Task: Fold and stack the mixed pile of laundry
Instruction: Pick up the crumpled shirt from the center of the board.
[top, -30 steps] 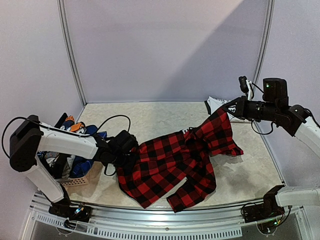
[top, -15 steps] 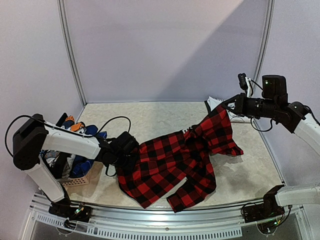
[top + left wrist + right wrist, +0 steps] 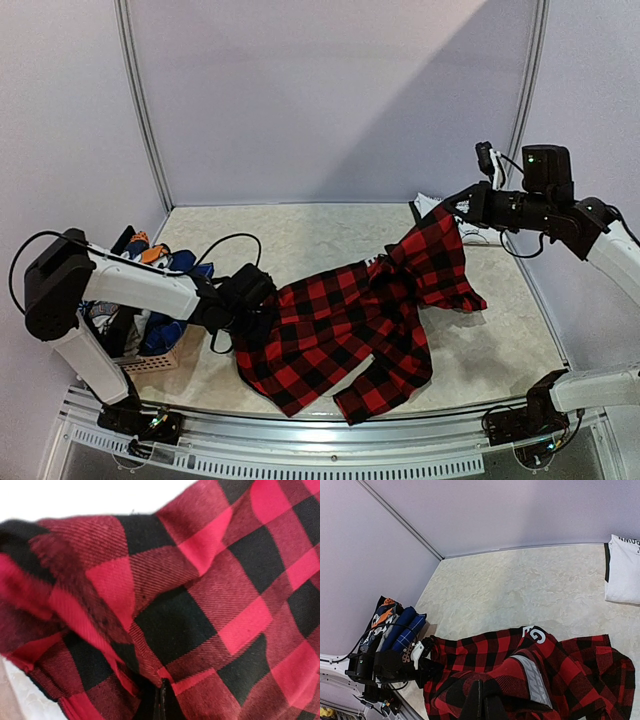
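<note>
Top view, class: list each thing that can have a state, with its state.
plaid shirt: unfolded, crumpled, right end held up.
left gripper: shut on the plaid shirt's left edge.
right gripper: shut on the plaid shirt, raised.
white T-shirt: folded, lying flat.
basket: upright, full of garments.

Red-black plaid shirt (image 3: pixel 340 335) sprawled across centre, right end lifted, white T-shirt (image 3: pixel 624 570) folded far right, blue and orange garments (image 3: pixel 400 626) heaped left
</note>
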Controlling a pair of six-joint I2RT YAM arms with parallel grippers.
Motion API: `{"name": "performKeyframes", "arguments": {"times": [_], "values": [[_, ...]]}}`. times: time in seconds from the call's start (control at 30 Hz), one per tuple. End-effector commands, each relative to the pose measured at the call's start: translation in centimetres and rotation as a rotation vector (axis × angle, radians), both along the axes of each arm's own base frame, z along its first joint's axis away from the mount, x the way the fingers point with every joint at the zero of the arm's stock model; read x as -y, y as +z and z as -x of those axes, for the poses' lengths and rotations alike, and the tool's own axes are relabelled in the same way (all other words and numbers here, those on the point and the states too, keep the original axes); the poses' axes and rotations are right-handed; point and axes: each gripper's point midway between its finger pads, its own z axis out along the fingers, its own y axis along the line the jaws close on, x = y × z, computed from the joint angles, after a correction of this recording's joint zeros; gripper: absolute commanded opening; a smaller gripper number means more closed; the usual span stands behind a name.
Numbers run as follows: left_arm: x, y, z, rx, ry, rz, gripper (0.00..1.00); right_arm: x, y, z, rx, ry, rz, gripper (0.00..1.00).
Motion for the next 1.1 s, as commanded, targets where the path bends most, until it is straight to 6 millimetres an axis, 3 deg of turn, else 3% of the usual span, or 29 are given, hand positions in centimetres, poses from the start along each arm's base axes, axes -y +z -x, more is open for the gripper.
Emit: {"name": "performKeyframes", "arguments": {"times": [0.0,0.47,0.8,1.07], "values": [[0.3,2.7,-0.3,0.052,-0.016,0.044,0.00,0.9,2.1,-0.1,0.054,-0.036,0.019,0.00],[-2.2,15.2,1.7,0.270,-0.026,0.094,0.00,3.4,8.9,4.0,0.226,-0.064,-0.028,0.00],[-3.7,25.8,2.7,0.466,-0.033,0.226,0.00,4.4,17.4,8.9,0.425,0.002,-0.108,0.00],[-3.0,36.2,4.3,0.617,-0.131,0.383,0.00,4.7,24.5,13.7,0.583,0.105,-0.170,0.00]]}}
